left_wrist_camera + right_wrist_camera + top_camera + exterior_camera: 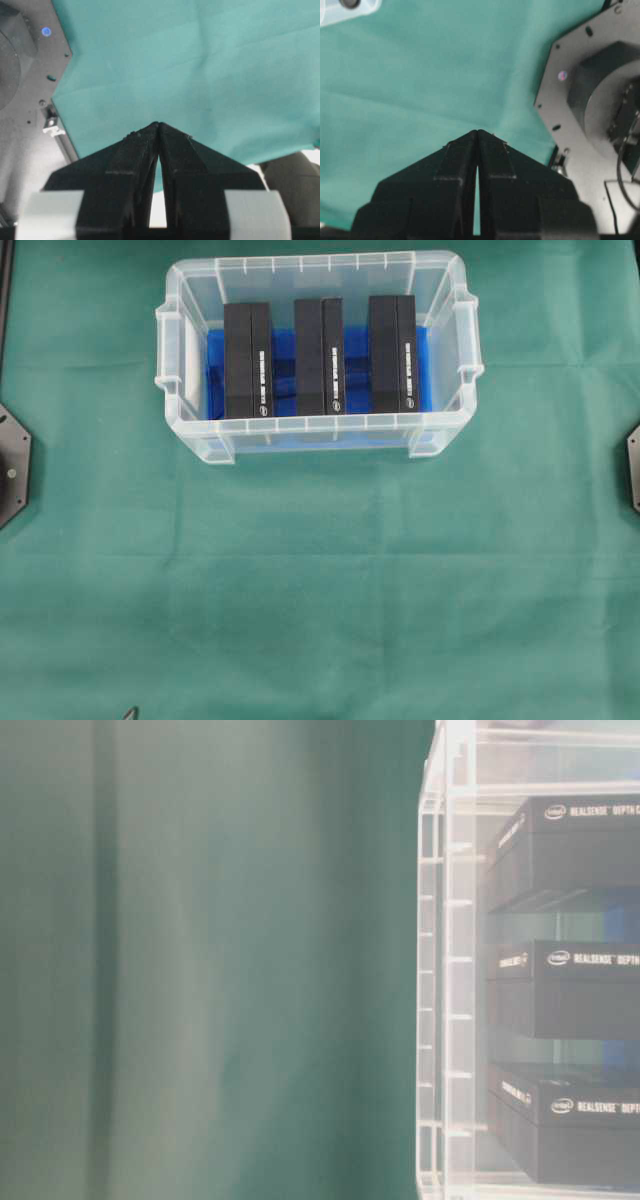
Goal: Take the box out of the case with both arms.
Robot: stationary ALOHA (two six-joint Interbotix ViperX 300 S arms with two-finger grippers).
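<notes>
My left pincer (158, 125) & right pincer (477, 132) clenched empty over green cloth (320, 580); clear plastic case (318, 423) w/ three black boxes (248, 360) cut off table-level.

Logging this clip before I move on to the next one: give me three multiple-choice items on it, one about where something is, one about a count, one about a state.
1. Where are the black boxes?
A. Inside the case
B. On the cloth in front of the case
C. Stacked on the case's rim

2. How many black boxes are there?
A. Two
B. Three
C. Five

3. What state is the left end effector in?
A. Wide open
B. Shut on a box
C. Shut, holding nothing

Answers:
1. A: the overhead view shows the left box, the middle box and the right box all standing within the walls of the case, on its blue liner.
2. B: three boxes stand side by side with gaps between them.
3. C: in the left wrist view the fingertips of the left end effector meet over the bare green cloth.
</notes>
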